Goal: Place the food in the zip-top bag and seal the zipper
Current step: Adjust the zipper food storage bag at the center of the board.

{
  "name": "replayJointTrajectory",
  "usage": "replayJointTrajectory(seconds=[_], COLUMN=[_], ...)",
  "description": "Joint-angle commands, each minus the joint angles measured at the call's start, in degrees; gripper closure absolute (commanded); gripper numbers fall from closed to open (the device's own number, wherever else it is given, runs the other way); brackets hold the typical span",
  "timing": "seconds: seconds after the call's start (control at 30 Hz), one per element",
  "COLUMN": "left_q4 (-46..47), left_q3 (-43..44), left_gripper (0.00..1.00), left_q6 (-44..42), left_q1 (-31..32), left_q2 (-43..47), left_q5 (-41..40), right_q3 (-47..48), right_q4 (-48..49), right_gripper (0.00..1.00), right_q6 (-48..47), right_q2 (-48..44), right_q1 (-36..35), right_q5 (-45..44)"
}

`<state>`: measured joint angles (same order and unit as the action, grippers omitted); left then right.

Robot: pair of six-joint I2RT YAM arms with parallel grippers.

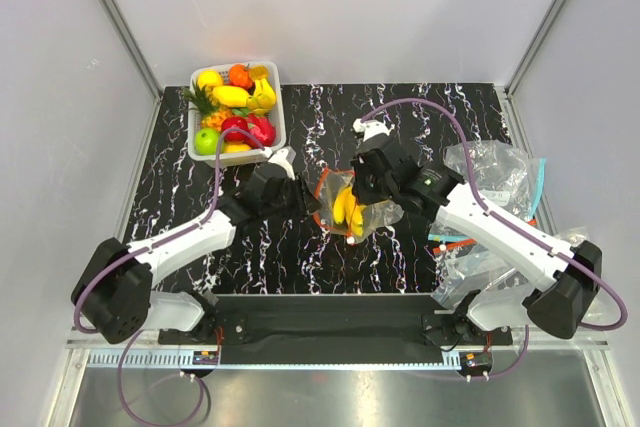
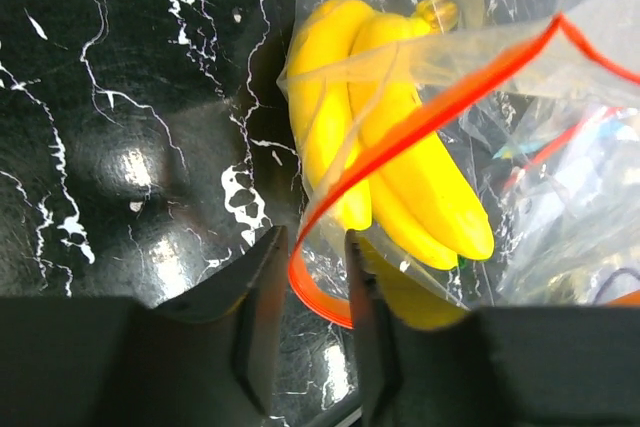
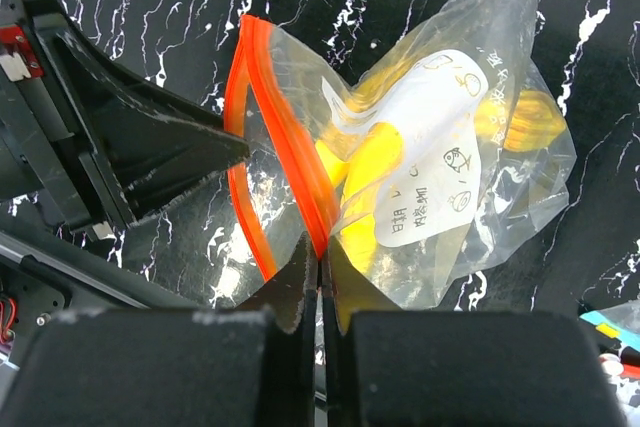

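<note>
The left gripper [image 2: 312, 247] has its jaws a narrow gap apart, and the orange-red zipper [image 2: 440, 107] curves down through that gap. I can see space on at least one side of the strip, so it does not look pinched. The right gripper [image 3: 318, 252] has its jaws pressed tight together on the other side of the mouth, clamping the zipper edge of the zip-top bag [image 3: 420, 177].

Between the two grippers the bag's mouth gapes in a loop. Seen from above, the left gripper is at nine o'clock of the bag and the right gripper at about two o'clock. The bag sits near the middle of the black marbled bench [image 1: 300, 257]. The yellow banana bunch [image 2: 400, 167] lies inside it, behind the clear film and the white printed patch.

Further out, at about ten o'clock from the bag, a white basket [image 1: 277, 107] stands by the back edge. It is heaped with toy fruit, with a green apple [image 1: 206, 141] at its near left corner. At three o'clock lies a crumpled pile of spare clear bags [image 1: 490, 167], one showing a teal strip.
</note>
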<state>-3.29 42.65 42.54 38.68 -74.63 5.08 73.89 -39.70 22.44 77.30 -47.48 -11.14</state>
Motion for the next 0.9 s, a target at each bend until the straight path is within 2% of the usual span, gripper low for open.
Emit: replayJointTrajectory(seconds=[0.0,0.07,0.13,0.2,0.23,0.33,0.37,0.43,0.47,0.57,0.87], left_q4=[4.3,5.1,2.2,-4.9,-7.9,-19.4,-22.3,-29.3,-31.8,-32.6,-32.7], left_q3=[-0.7,-0.6,1.4,7.9,14.2,25.4,33.3,43.1,45.2,48.5,50.0], left_gripper=[0.69,0.8,0.9,0.99,1.0,1.0,1.0,1.0,1.0,1.0,1.0], left_q6=[-0.4,-1.5,-3.2,-6.3,-7.4,-11.5,-12.4,-13.9,-14.1,-14.0,-14.2], left_q1=[0.1,0.2,0.1,0.0,-0.2,-1.0,-1.0,-0.9,-0.9,-0.9,-1.4], left_q2=[1.8,2.5,2.9,2.2,1.6,-2.4,-3.6,-6.0,-6.2,-6.1,-13.8], left_q5=[-2.0,-0.6,-0.4,-0.3,-0.3,3.1,5.0,7.1,9.1,11.1,19.0], right_q3=[-0.1,-0.4,-0.5,-0.1,1.0,5.5,6.3,6.7,6.3,4.4,7.5], right_q4=[1.6,1.1,0.4,-0.7,-2.2,-8.0,-9.0,-9.6,-9.3,-7.8,-10.9], right_gripper=[1.0,1.0,1.0,1.0,1.0,1.0,1.0,1.0,1.0,1.0,1.0], right_q6=[0.4,0.8,1.0,0.9,0.2,-1.5,-1.7,-2.1,-2.1,-2.0,-0.4], right_q2=[-2.9,-3.3,-3.7,-4.3,-4.3,-3.8,-3.9,-4.8,-5.8,-6.8,-10.8], right_q1=[0.6,0.6,0.5,0.5,0.6,1.3,1.5,2.3,2.8,5.5,6.8], right_q5=[-2.2,-2.8,-3.3,-4.9,-5.5,-9.0,-10.6,-10.7,-8.9,-4.7,-5.9])
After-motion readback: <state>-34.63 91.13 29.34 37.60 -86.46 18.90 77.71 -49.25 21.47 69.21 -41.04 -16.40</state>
